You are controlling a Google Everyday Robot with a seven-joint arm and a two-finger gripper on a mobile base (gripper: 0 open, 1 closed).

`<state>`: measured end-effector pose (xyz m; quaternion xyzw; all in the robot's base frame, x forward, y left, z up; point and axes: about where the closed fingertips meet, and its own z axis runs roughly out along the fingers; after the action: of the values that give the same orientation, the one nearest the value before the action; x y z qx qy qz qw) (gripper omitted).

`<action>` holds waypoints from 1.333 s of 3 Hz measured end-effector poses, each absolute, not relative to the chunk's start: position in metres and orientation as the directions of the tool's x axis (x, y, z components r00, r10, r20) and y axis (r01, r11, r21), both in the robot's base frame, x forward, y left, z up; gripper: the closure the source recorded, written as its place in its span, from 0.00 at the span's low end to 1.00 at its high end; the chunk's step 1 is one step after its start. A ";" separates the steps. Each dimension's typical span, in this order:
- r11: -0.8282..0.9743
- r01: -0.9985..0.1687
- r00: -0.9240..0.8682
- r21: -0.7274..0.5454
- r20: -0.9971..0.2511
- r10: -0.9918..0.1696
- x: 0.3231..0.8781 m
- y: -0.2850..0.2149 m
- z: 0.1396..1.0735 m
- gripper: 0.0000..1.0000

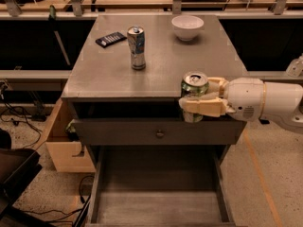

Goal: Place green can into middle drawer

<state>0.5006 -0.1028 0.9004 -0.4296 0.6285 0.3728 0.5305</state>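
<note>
1 silver-topped green can [194,84] within tool [193,100]

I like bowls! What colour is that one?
White bowl, camera view; tool grips green can at cabinet front.

claw [195,96] at cabinet [156,65] front hiding part of green can [194,84], middle drawer [158,203] cropped (bottom edge)

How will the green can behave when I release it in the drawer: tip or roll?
The green can is short and stout and sits upright in the claw at the cabinet front edge, so it probably stands steady if set down flat. If it is released tilted, its round side would likely roll across the bare flat floor of the middle drawer.
</note>
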 end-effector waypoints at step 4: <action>0.375 -0.919 -0.159 0.122 -0.985 -0.069 0.465 -0.074 0.795 1.00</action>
<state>0.4654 -0.0745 0.7952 -0.3837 0.6434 0.4066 0.5229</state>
